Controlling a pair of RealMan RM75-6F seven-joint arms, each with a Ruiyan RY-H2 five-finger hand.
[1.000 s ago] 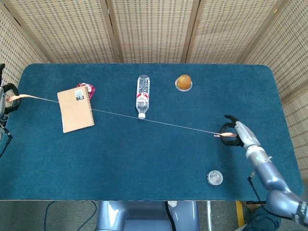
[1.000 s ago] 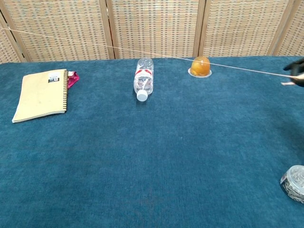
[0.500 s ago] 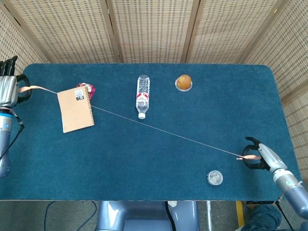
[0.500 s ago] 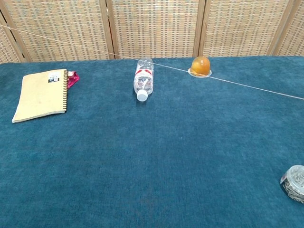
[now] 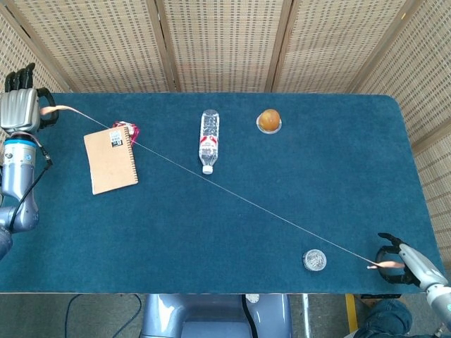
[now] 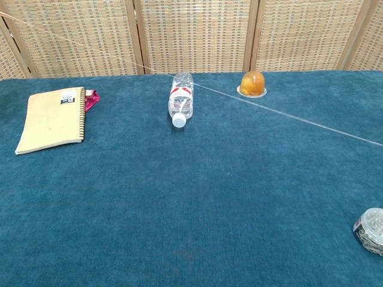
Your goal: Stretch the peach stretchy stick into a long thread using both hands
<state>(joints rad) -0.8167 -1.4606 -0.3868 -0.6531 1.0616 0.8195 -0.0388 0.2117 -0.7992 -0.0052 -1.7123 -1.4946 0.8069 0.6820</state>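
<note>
The peach stretchy stick (image 5: 232, 195) is drawn out into a thin taut thread that runs diagonally over the table, from far left to near right. My left hand (image 5: 21, 105) grips its thicker peach end at the table's far left corner. At the near right edge, my right hand (image 5: 399, 259) pinches the other end. In the chest view only the thread (image 6: 287, 115) shows, crossing above the bottle and past the orange; neither hand appears there.
A tan spiral notebook (image 5: 110, 159) lies at the left with a pink item (image 5: 132, 129) behind it. A plastic bottle (image 5: 208, 139) lies mid-table, an orange (image 5: 268, 120) sits on a small dish, and a round clear tub (image 5: 314, 260) is near right.
My right hand has pulled back toward the near right edge and my left hand has moved toward the far left corner. The thread is longer and slants more steeply.
</note>
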